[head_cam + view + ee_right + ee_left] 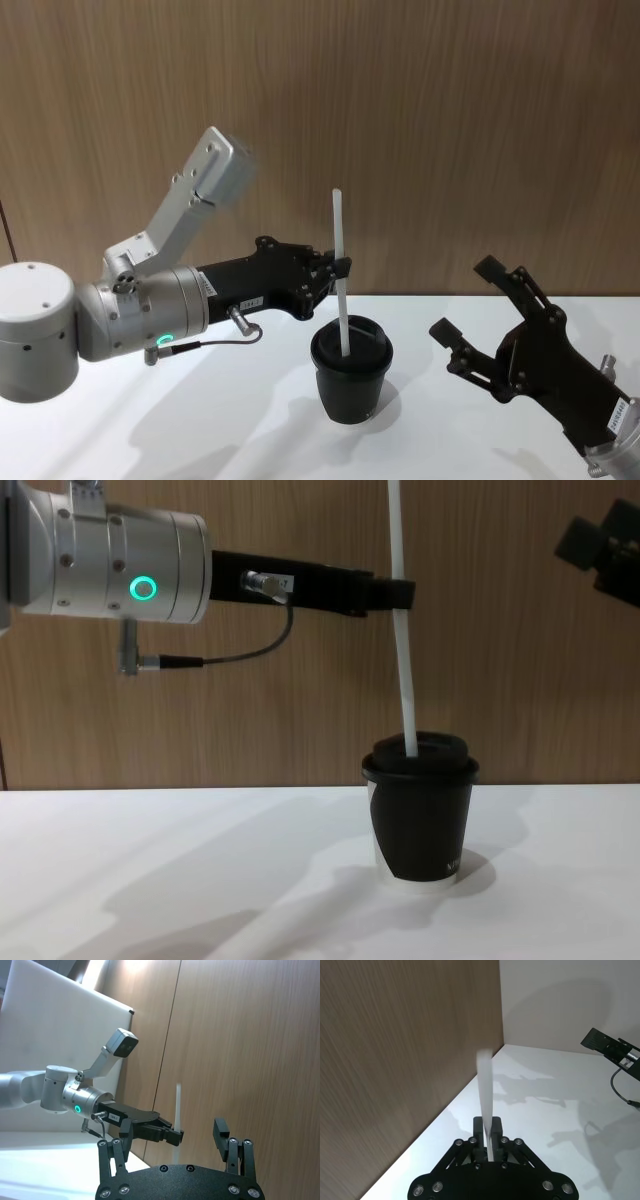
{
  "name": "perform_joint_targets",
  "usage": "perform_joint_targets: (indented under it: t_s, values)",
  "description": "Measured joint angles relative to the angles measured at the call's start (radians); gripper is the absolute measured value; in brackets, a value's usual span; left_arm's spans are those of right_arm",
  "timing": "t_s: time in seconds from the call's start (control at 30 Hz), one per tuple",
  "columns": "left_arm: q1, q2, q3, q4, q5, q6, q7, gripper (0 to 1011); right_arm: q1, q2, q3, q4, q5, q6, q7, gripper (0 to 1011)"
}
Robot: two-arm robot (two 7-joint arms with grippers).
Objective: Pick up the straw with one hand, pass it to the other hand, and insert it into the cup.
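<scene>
White straw (340, 270) pinched in left end effector (343, 270), tip apparently in cup (350, 372) lid; right end effector (478, 312) open, empty, well clear.

A white table (200, 420) carries the things, its far edge running along a brown wood-grain wall (450, 120). 1 thing stands directly on it: the cup (350, 375), black with a black domed lid and a white base rim, upright, near the far edge and about midway along it. The surface around the cup is bare white, marked by soft grey shadows that fall toward the near edge and the near left corner.
</scene>
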State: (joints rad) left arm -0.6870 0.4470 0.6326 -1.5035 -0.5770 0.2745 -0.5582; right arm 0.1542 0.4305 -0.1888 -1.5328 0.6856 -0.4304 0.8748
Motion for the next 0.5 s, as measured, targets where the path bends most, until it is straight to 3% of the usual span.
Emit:
perform_joint_targets:
  t_s: [0.37,0.5]
  values:
    - [-0.006,-0.004,0.004,0.012,-0.003,-0.003,-0.006,375,0.000,0.000,0.000,0.000,0.000,0.000,0.000,1001]
    - [-0.007,-0.005,0.005,0.015,-0.003,-0.003,-0.008,540,0.000,0.000,0.000,0.000,0.000,0.000,0.000,1001]
